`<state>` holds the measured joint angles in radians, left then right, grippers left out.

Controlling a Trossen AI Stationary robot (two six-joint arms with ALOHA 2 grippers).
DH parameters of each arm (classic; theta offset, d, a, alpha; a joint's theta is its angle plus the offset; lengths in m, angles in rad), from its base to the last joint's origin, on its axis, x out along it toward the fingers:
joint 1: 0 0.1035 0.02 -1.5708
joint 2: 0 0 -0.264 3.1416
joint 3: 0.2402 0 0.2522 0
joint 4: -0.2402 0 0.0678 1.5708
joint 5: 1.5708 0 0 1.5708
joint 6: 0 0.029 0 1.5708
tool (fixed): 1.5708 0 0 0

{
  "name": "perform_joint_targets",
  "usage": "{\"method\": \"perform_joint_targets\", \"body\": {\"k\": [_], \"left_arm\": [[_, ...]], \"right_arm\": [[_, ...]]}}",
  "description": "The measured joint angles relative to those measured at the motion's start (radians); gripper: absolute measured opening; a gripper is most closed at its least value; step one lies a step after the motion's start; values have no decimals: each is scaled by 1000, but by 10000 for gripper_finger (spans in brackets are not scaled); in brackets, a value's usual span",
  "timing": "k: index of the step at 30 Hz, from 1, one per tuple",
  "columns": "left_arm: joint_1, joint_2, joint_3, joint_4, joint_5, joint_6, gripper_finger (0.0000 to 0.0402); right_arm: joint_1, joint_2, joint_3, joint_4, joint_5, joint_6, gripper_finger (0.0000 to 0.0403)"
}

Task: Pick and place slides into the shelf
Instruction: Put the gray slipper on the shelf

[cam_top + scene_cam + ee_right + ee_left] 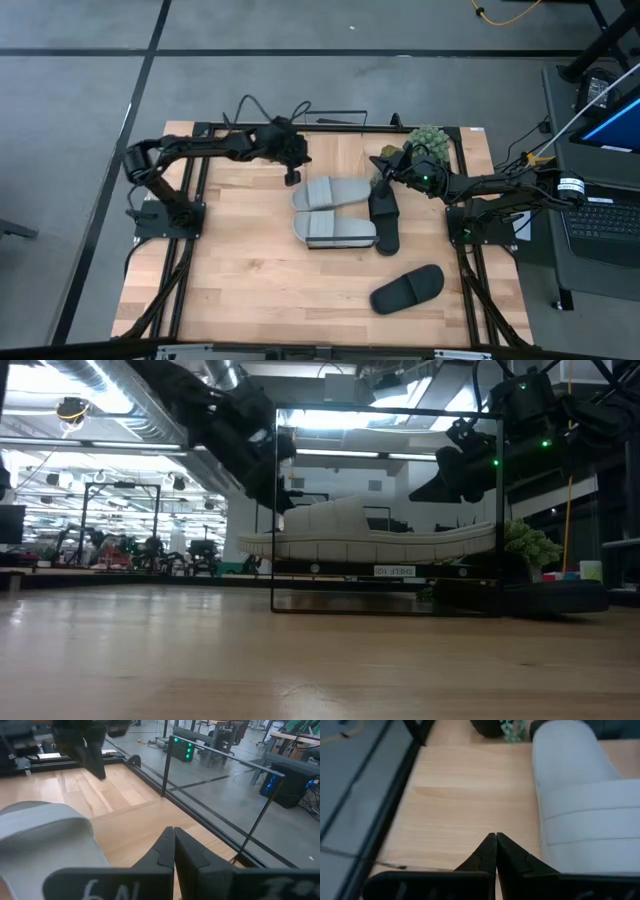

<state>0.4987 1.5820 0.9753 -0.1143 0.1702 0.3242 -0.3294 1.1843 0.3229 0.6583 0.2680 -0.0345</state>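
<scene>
Left gripper [291, 166] hangs over the back of the shelf top, just beside the toe end of the far light grey slide [333, 192], fingers [490, 851] pressed together and holding nothing. Right gripper [385, 172] is at the other end of the shelf, by the toe of the upright black slide [385, 218], its fingers [169, 847] likewise closed and empty, potted plant [425, 142] just behind it. Both light grey slides sit side by side on the shelf [450, 800], near one [335, 231] touching its partner; low view shows a grey slide [370, 532] up on the rack frame. One black slide lies along the shelf's right edge; can't tell if it's fully on the plank. The other black slide [408, 288] lies well apart on the tabletop [250, 290], toward the front right, so that's likely the next pick. Judgement: use the right arm, it's nearer. Spread the fingers before descending, come down over the broad strap, clamp across it, lift clear before swinging over. Set it beside the first black one without nudging the grey pair. Left arm is moving
</scene>
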Motion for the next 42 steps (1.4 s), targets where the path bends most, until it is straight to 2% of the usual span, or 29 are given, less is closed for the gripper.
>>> {"method": "perform_joint_targets", "body": {"k": [6, 10, 14, 21, 27, 42], "left_arm": [[13, 121, 161, -99, 9, 52, 0], [21, 188, 222, -153, 81, 53, 0], [19, 243, 256, -161, 80, 55, 0], [10, 285, 274, -166, 129, 83, 0], [-9, 288, 274, -190, 269, 131, 0], [-63, 288, 274, -233, 323, 326, 0]], "right_arm": [[0, 0, 0, 1, 0, 0, 6], [0, 0, 0, -1, 0, -2, 6], [0, 0, 0, -2, 0, -16, 6], [0, 0, 0, -2, -9, -19, 6], [0, 0, 0, -2, -9, -22, 6], [0, 0, 0, -2, -10, -21, 6]]}}
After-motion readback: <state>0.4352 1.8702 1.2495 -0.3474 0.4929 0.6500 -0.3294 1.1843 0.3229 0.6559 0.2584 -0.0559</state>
